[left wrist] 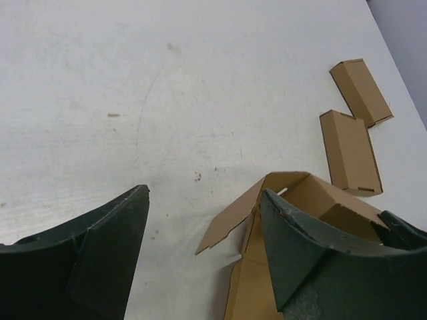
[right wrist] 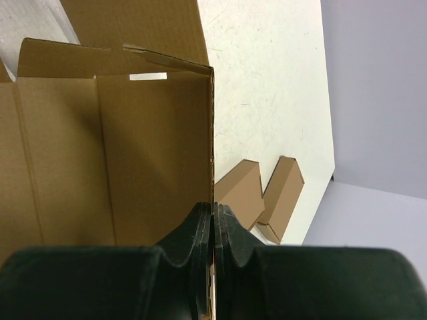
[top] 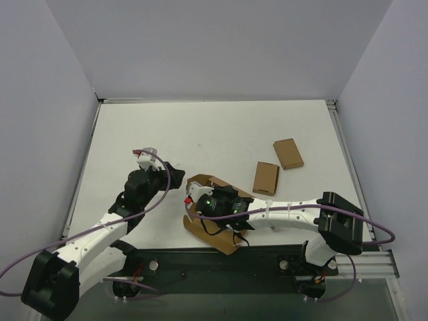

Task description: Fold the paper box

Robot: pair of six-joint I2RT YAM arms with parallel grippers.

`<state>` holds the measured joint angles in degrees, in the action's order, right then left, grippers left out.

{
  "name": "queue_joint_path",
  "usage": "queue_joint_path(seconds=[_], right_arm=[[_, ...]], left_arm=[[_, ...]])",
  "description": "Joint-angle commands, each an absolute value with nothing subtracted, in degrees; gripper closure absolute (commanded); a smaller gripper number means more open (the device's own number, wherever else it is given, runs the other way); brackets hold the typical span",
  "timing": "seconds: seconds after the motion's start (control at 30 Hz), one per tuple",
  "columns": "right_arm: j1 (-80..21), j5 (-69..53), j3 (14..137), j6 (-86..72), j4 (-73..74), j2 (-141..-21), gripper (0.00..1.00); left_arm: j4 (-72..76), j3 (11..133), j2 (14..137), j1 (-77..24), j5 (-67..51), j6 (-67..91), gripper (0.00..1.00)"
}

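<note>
The paper box (top: pixel 212 231) is a brown cardboard piece, partly folded up, lying near the front middle of the table. It also shows in the left wrist view (left wrist: pixel 293 200) and fills the left half of the right wrist view (right wrist: pixel 120 147). My right gripper (right wrist: pixel 214 215) is shut on the edge of one upright wall of the paper box; in the top view it sits over the box (top: pixel 204 200). My left gripper (left wrist: pixel 203 193) is open and empty, just left of the box, its right finger (left wrist: pixel 300 247) in front of the box's near wall. In the top view it is at the box's left (top: pixel 175 175).
Two small folded brown boxes lie to the right of the middle: one (top: pixel 265 178) and another behind it (top: pixel 288 153). They also show in the left wrist view (left wrist: pixel 350 152) and right wrist view (right wrist: pixel 280 197). Grey walls surround the white table (top: pixel 214 134).
</note>
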<state>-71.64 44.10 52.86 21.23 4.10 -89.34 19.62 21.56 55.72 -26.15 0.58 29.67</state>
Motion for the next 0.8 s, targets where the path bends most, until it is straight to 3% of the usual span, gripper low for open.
queue_joint_path(seconds=[0.0,0.23,0.57,0.77], right_arm=[[-71.1,46.0,52.5,20.7,6.0,-87.5,1.00],[-70.9,45.8,52.3,20.2,6.2,-86.7,1.00],[-70.9,45.5,52.3,19.8,6.4,-86.4,1.00],[-71.0,45.5,52.2,19.6,6.6,-86.2,1.00]], left_arm=[[8.2,18.6,49.1,-27.8,3.6,34.2,0.28],[10.4,14.9,46.1,-39.1,0.4,40.0,0.48],[26.8,11.5,59.9,-41.9,-2.5,42.1,0.54],[26.3,12.0,66.4,-42.2,1.6,41.1,0.58]])
